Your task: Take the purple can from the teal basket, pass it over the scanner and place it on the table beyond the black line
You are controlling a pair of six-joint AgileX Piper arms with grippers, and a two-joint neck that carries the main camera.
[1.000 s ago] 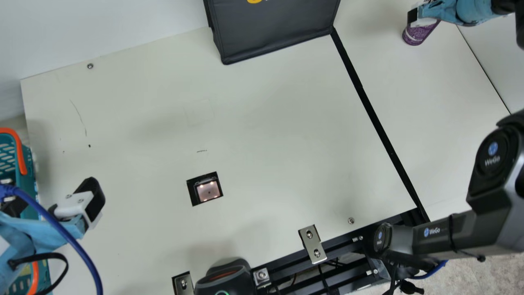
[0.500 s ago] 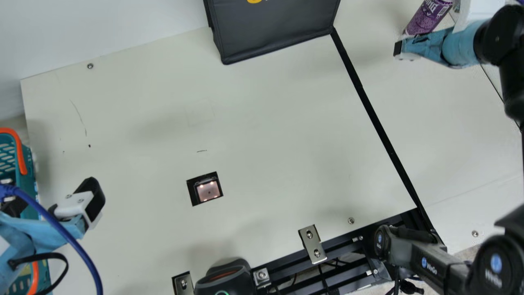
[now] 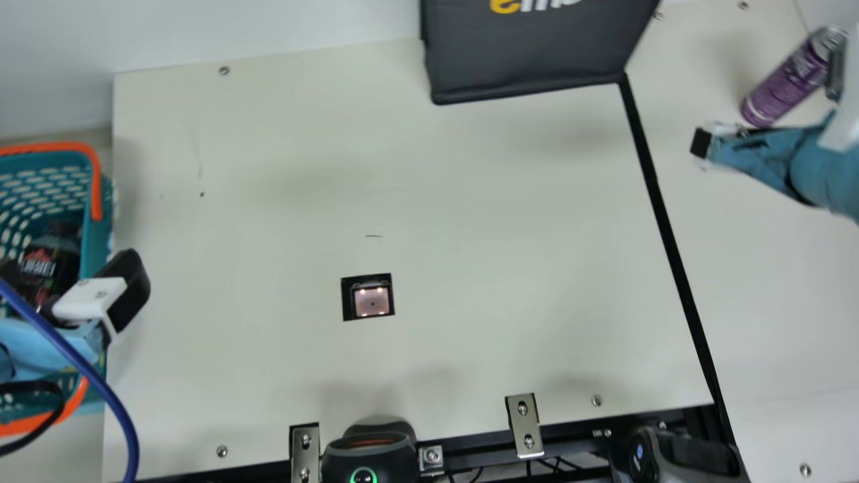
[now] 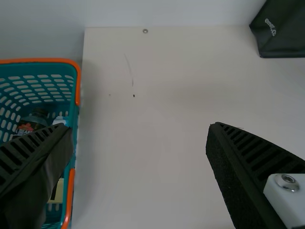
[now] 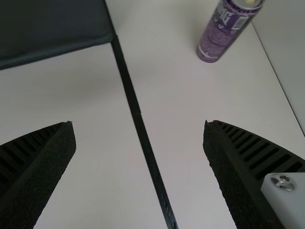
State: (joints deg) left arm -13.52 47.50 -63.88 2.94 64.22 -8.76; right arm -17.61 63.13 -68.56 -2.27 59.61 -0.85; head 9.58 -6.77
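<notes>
The right claw point(image 5: 139, 125) is drawing back, spread and empty, leaving the purple can point(image 5: 220, 36) standing on the worktop point(image 5: 167, 90) well ahead of it, beyond the black line point(image 5: 143, 136); the placing is looking complete.

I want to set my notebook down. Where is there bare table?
The widest bare patch lies between the teal basket and black line, with the black bag behind and scanner window in front. More lies beyond the line, at the main view's lower right. Crowded: around the purple can and right gripper, and the basket's edge under the left gripper.
</notes>
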